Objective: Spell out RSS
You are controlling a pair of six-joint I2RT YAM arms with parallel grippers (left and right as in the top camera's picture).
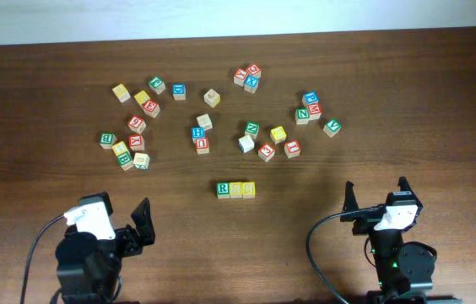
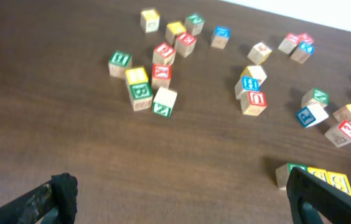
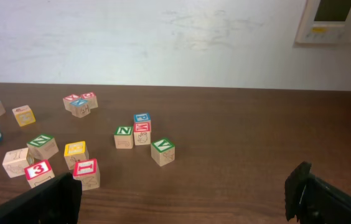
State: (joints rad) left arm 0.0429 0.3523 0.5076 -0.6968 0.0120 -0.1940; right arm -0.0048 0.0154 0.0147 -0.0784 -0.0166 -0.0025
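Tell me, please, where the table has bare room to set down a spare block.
Widest bare patch: right of the green V block. Also free: left of the three-block row, nearer the arms than the left cluster. Crowded: the band from that cluster across to the green V block.

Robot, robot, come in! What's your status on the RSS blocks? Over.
Left gripper open, empty. Right gripper open, empty. R block and two yellow blocks in a touching row; yellow letters unreadable. Nothing blocking the row.
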